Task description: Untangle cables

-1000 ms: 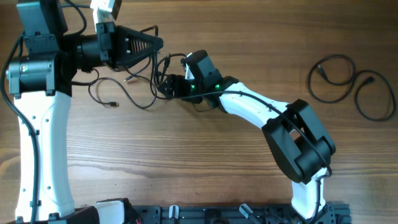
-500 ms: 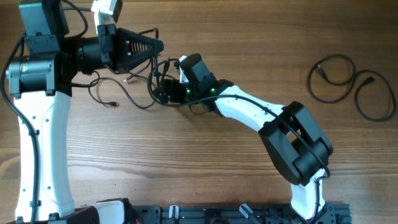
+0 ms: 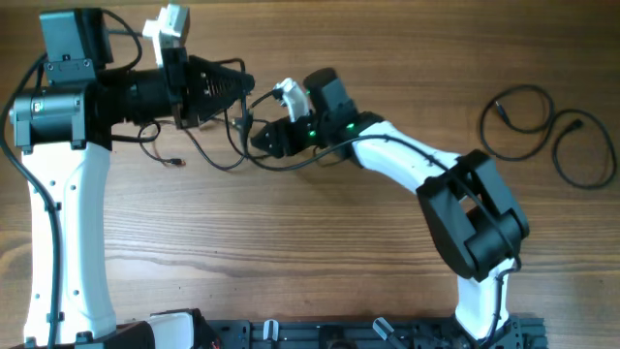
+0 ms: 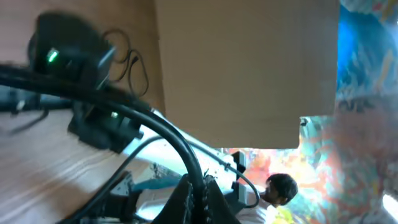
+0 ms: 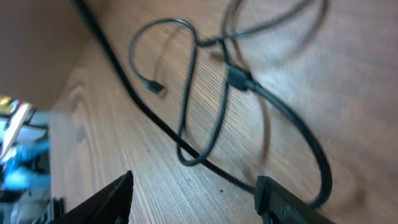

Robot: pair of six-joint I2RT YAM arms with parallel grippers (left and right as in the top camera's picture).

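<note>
Black cables (image 5: pixel 239 79) seemingly pinched in left hand (image 3: pixel 244 85); right hand (image 3: pixel 264 138) agape.

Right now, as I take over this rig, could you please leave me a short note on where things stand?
Left claw: shut on a black cable that runs out of the tangle.
Right claw: open, holding nothing, low beside the tangle.
Tangle: left of the middle of the table, between the two claws.
Done: two loops lie at the far right, away from both arms.
Left: the tangle is not yet pulled apart; probably take a strand with the right claw and draw it out.
</note>
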